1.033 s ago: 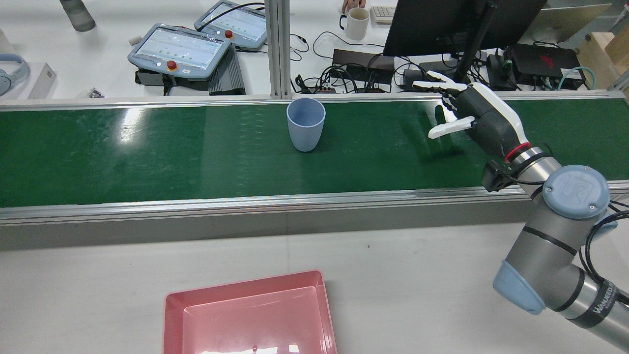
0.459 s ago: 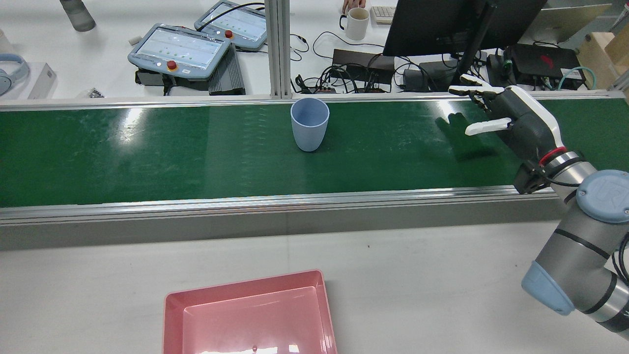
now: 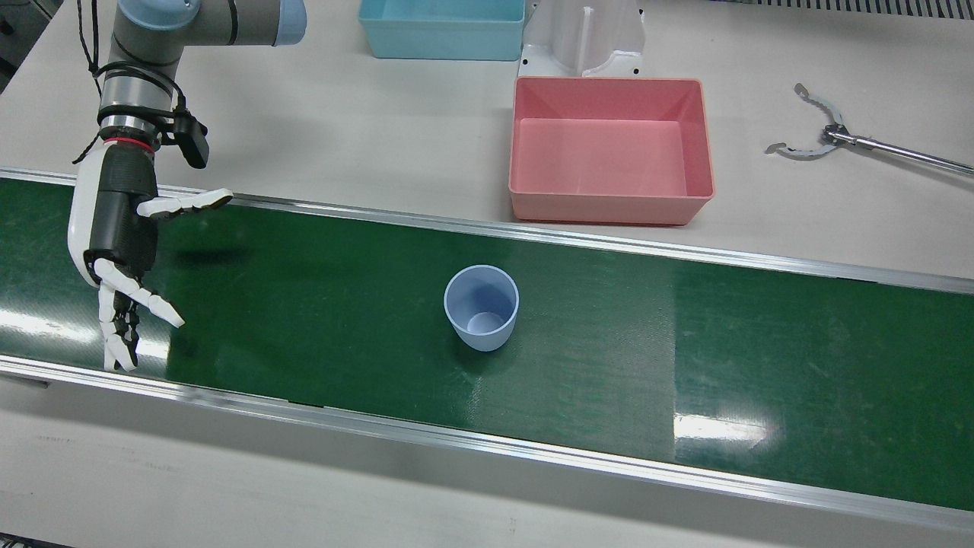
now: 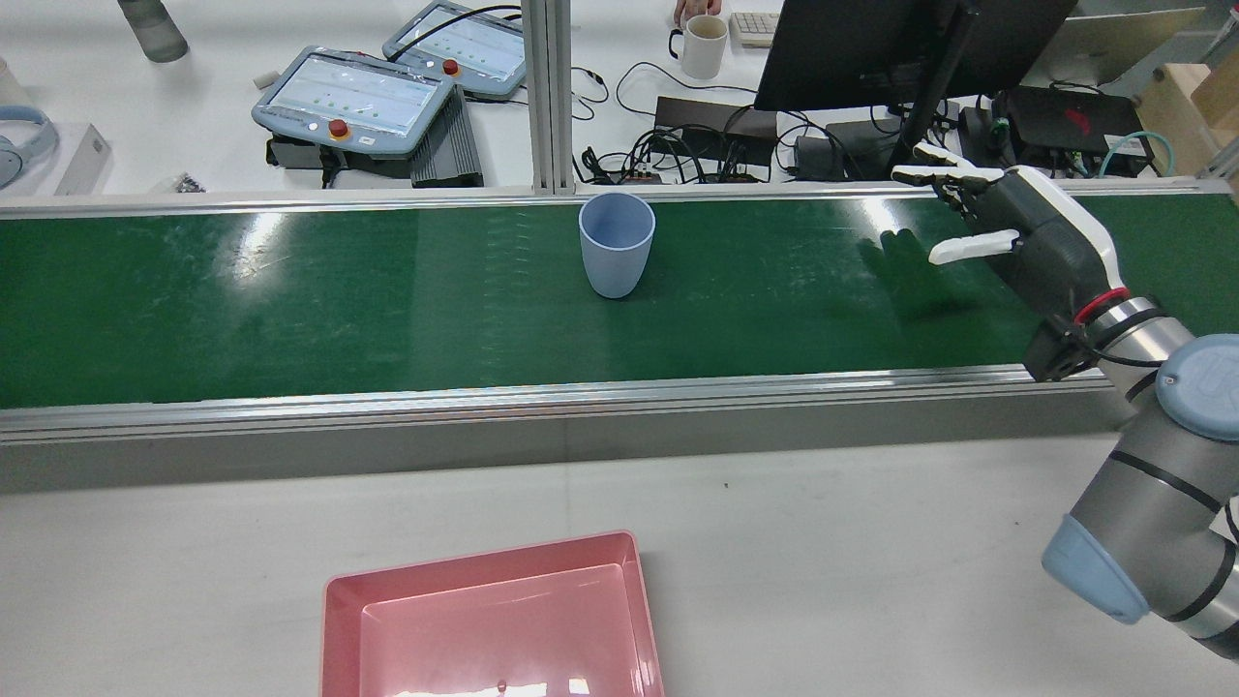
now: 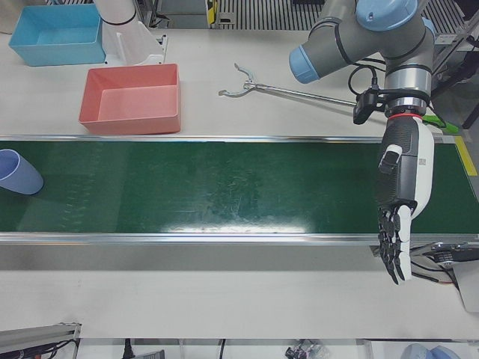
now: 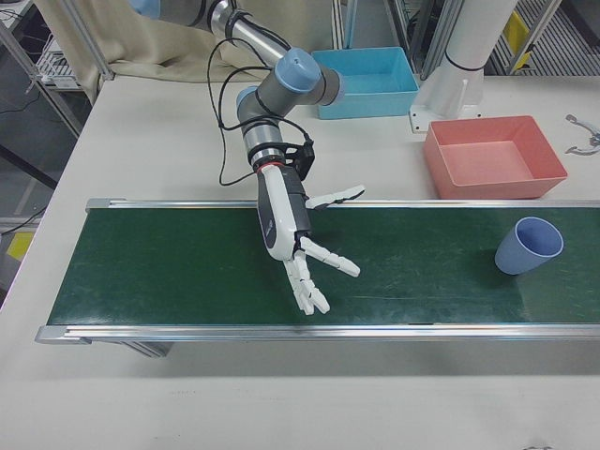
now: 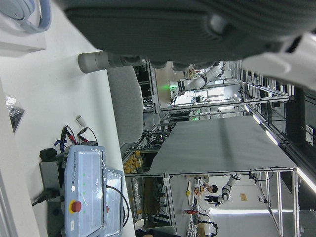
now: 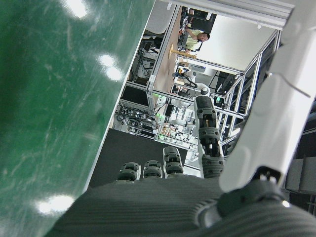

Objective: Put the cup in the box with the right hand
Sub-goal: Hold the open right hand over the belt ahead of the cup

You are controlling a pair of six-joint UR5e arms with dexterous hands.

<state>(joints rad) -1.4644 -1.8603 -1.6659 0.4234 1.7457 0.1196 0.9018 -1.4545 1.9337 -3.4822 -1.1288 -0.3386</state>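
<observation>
A: What takes up most of the scene?

B: The green conveyor belt (image 3: 685,327), running across the whole station between aluminium rails. Behind it lies the pale table (image 3: 380,137).

A: And the arms?

B: The right arm (image 6: 281,84) reaches down over the belt's end on its own side. The right hand (image 6: 295,239) hangs above the belt with its fingers (image 6: 309,286) spread wide and the thumb stuck out sideways, holding nothing. The left hand (image 5: 400,187) shows in the left-front view, pointing down past the belt's near rail at the opposite end, fingers straight. It looks empty, though that angle is poor for judging the palm.

A: Where is the box?

B: The pink box (image 3: 609,148) sits on the table just behind the belt's far rail, empty inside. A blue bin (image 3: 441,30) stands further back, near a white pedestal base (image 3: 582,38).

A: And the cup?

B: The light blue cup (image 3: 481,307) stands upright on the belt, mouth up, about midway along it and nearer the operators' edge. It is well apart from the right hand, and in the front view roughly in front of the pink box.

A: Anything smaller?

B: 1 metal grabber tool (image 3: 829,137) lies on the table beside the pink box.
</observation>
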